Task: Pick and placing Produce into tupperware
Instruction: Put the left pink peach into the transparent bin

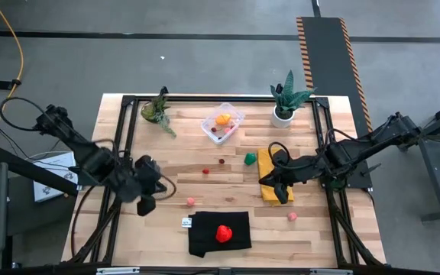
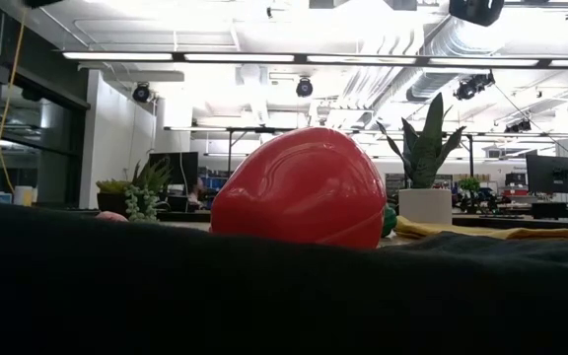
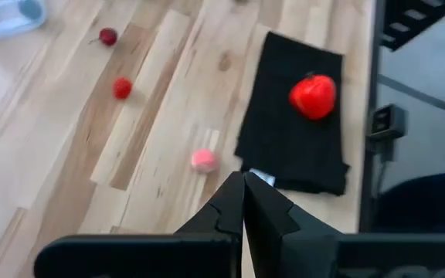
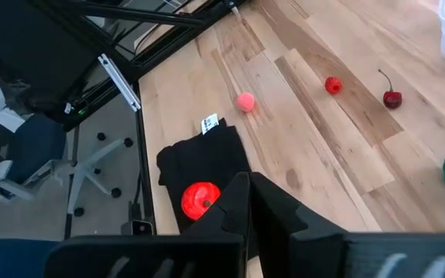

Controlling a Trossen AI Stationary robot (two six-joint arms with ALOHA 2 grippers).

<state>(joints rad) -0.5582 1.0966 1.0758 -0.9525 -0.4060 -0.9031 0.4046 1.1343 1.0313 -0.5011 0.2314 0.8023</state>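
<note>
The clear tupperware stands at the far middle of the table with an orange piece and small red pieces inside. A red strawberry lies on a black cloth at the near edge. On the wood lie a green piece, a dark cherry, a red berry and two pink balls. My left gripper hangs shut above the table's left part, left of the nearer pink ball. My right gripper hangs shut over a yellow cloth.
Two potted plants stand at the far edge on either side of the tupperware. The yellow cloth lies right of centre. A black frame runs along the table's left, far and right edges. Bare wood lies between the cloths and the tupperware.
</note>
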